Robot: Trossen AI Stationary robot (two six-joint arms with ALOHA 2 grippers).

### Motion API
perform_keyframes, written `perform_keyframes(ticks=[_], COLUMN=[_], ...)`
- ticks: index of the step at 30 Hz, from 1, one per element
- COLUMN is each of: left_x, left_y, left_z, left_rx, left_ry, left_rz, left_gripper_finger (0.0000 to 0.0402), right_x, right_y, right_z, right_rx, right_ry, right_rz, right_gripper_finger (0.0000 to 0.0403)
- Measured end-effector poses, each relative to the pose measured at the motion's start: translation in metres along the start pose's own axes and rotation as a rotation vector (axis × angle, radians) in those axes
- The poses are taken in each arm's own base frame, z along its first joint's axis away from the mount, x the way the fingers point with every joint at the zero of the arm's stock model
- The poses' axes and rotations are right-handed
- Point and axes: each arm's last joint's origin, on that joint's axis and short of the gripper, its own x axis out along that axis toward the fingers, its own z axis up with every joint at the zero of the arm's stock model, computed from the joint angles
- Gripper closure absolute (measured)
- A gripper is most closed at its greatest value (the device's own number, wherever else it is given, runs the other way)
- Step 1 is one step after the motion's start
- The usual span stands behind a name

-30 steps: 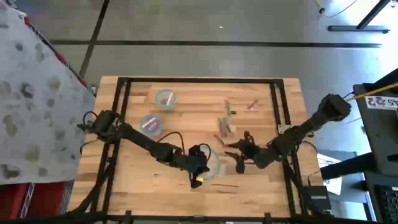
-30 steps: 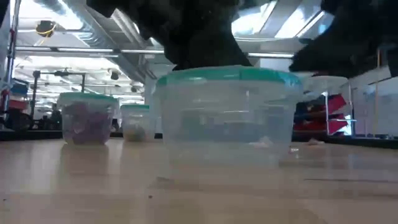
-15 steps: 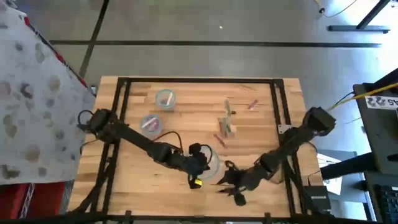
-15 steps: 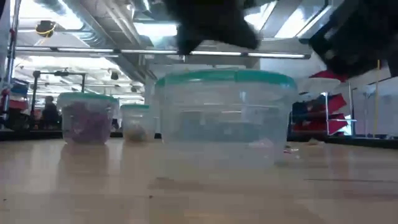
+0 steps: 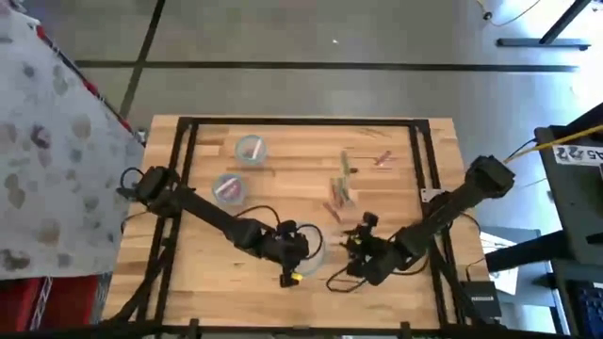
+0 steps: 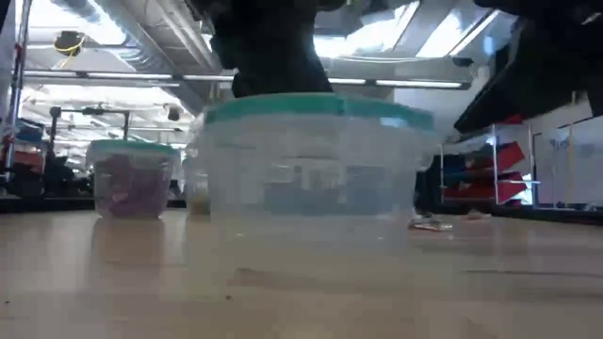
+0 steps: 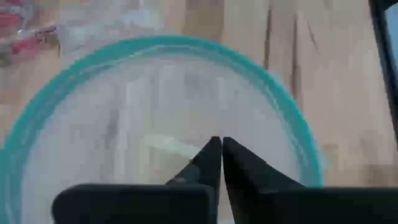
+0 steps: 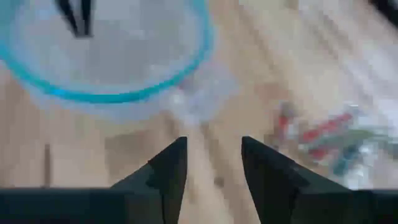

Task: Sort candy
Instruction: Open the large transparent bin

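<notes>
Wooden table (image 5: pixel 188 273) planks fill the middle of the view from above, with a black frame around them. Two dark arms reach in from the sides. The right arm has swung back toward the middle since half a second ago, when it was down by the near edge. The left arm has slid a little to the left, and the big bowl (image 6: pixel 316 155) with the teal rim has moved left with it in the low view.

The left gripper (image 7: pixel 216 144) hangs over that bowl with its fingers pressed together, holding nothing I can see. The right gripper (image 8: pixel 211 146) sits just beside the bowl, over bare wood, with its fingers spread apart and nothing between them.

Two smaller bowls (image 5: pixel 250 149) stand close together, toward the far left of the table.

The candy (image 5: pixel 341 195) lies on the wood, in a small loose bunch past the right gripper. It looks like thin little pieces, pink, red and greenish, in shiny wrappers. One pink piece (image 5: pixel 382 157) lies alone, farther back.
</notes>
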Motion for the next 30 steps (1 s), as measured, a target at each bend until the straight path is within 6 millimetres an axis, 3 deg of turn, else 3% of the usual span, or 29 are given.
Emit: perform_keyframes(ticks=[3, 6, 10, 17, 25, 30], left_x=[0.0, 0.0, 0.004, 0.022, 0.031, 0.035], left_y=[0.001, 0.002, 0.002, 0.001, 0.002, 0.002], left_z=[0.0, 0.0, -0.001, -0.007, -0.014, -0.017], left_rx=[-0.005, -0.006, -0.02, -0.043, -0.061, -0.067], left_ry=[-0.014, -0.021, -0.031, -0.031, -0.024, -0.016], left_rz=[0.031, 0.049, 0.082, 0.123, 0.177, 0.183], left_gripper_finger=[0.0402, 0.0402, 0.0402, 0.0402, 0.0402, 0.0402], right_x=[0.007, 0.022, 0.045, 0.079, 0.078, 0.07], right_y=[0.009, 0.017, 0.017, 0.017, 0.026, 0.035], right_z=[-0.013, -0.026, -0.042, -0.045, -0.036, -0.025], right_rx=[-0.022, 0.041, 0.108, 0.148, 0.109, 0.042], right_ry=[0.006, -0.127, -0.239, -0.255, -0.355, -0.382], right_rz=[0.228, 0.41, 0.43, 0.378, 0.469, 0.703], right_gripper_finger=[0.0262, 0.0262, 0.0262, 0.0262, 0.0262, 0.0262])
